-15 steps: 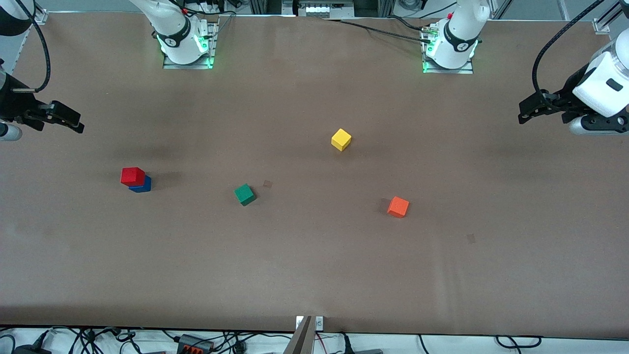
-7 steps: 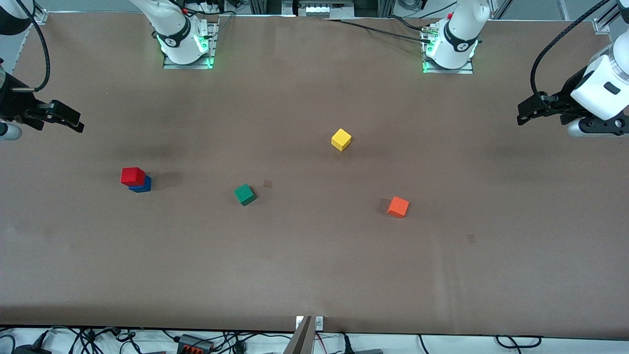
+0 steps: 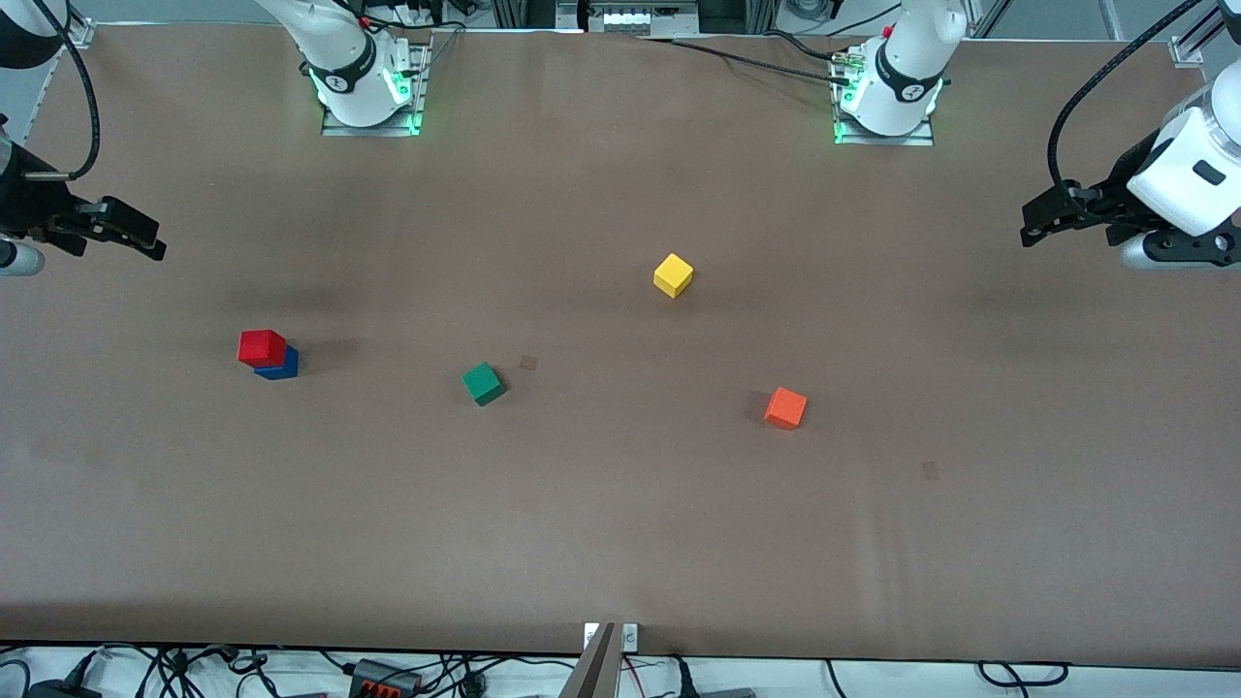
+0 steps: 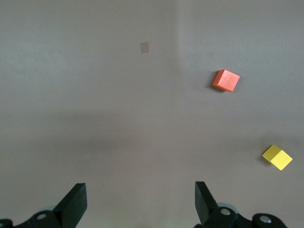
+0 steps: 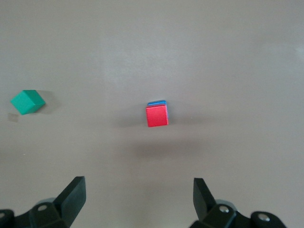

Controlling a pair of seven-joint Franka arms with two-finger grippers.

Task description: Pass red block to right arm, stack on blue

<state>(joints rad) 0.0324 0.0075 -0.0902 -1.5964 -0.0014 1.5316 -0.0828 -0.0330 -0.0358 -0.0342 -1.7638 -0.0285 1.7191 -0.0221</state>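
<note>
The red block [image 3: 262,346] sits on the blue block [image 3: 281,366], at the middle left of the front view. The right gripper [image 3: 131,236] hangs at the left edge and the left gripper [image 3: 1042,221] at the right edge, both with fingers wide apart.

1. table [image 3: 620,543]: a wide brown surface, carrying five small cubes, well apart save for one stack.
2. blue cube [image 3: 284,366]: sitting on the table toward the right arm's end, bearing the red block [image 3: 261,346], which is resting slightly askew on it.
3. green cube [image 3: 482,383]: lying near mid-table, slightly nearer the front camera than the stack.
4. yellow cube [image 3: 673,275]: lying farthest from the front camera.
5. orange cube [image 3: 785,407]: lying toward the left arm's end, nearest the front camera.
</note>
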